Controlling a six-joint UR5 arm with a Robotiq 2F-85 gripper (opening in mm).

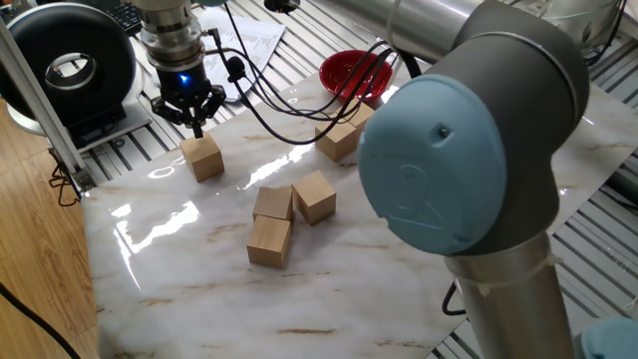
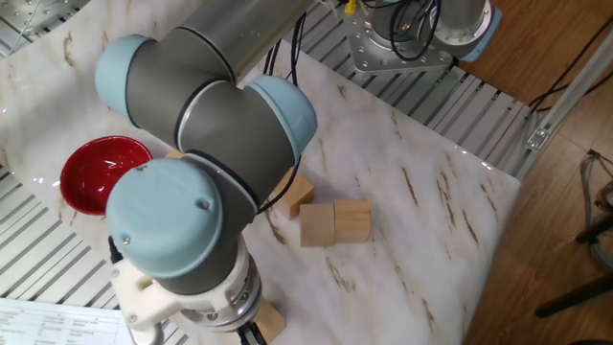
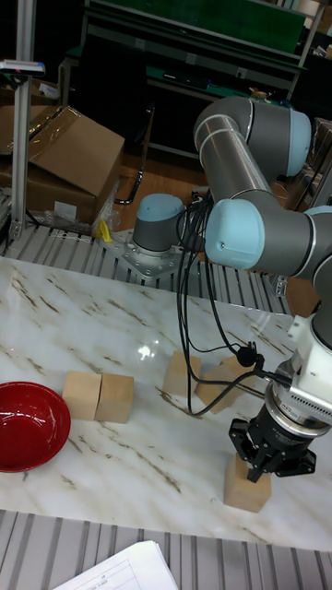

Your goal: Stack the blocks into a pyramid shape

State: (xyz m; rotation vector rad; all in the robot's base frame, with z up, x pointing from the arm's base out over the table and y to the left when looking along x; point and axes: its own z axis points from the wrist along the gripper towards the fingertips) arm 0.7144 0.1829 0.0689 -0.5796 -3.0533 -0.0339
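Blocks, small light-tan plain wooden cubes, all flat on white marble-look tabletop (image 1: 199,299), nothing stacked yet. Lone cube (image 1: 203,157) near table edge. I park black two-finger gripper (image 1: 192,125) right above it, fingertips close together, pointing at top face. Holding nothing; touching or not, can't tell. My guess: lining up first pick. Three cubes (image 1: 289,214) clustered mid-table, looks like base spot. Two more (image 3: 98,396) beside red bowl (image 1: 356,72). No brand or readable writing anywhere.

A robotics lab is showing: slotted aluminium worktop (image 3: 55,241), cardboard boxes (image 3: 69,157) sitting at ten o'clock, dark shelving (image 3: 194,55) behind.
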